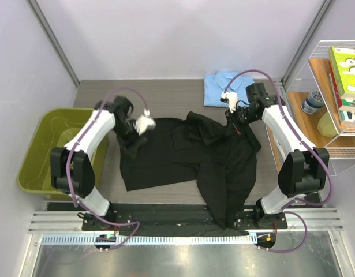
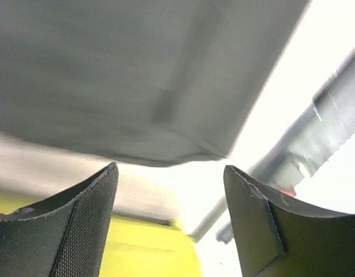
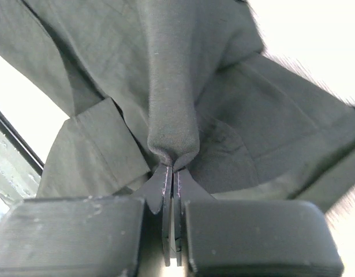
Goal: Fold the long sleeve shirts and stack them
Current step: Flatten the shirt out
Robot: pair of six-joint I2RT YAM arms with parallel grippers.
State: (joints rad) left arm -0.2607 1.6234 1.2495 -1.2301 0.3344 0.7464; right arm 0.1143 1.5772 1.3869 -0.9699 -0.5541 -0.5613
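Right gripper (image 3: 171,170) pinched a fold of the black shirt (image 1: 177,158) spread across the middle of the table (image 1: 165,92); left gripper (image 2: 170,168) gaped wide and empty. The light blue shirt (image 1: 219,89) lay folded at the far edge.

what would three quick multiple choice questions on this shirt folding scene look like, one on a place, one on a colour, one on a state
1. Where on the table does the light blue shirt lie?
A) near edge
B) far edge
C) left edge

2. What colour is the shirt that the right gripper pinches?
A) black
B) light blue
C) white

3. How does the left gripper stand?
A) shut on cloth
B) shut, empty
C) open, empty

Answers:
1 B: it sits folded at the far side, beyond the black shirt.
2 A: the right wrist view shows a fold of black cloth between the shut jaws.
3 C: its jaws stand apart with nothing between them.
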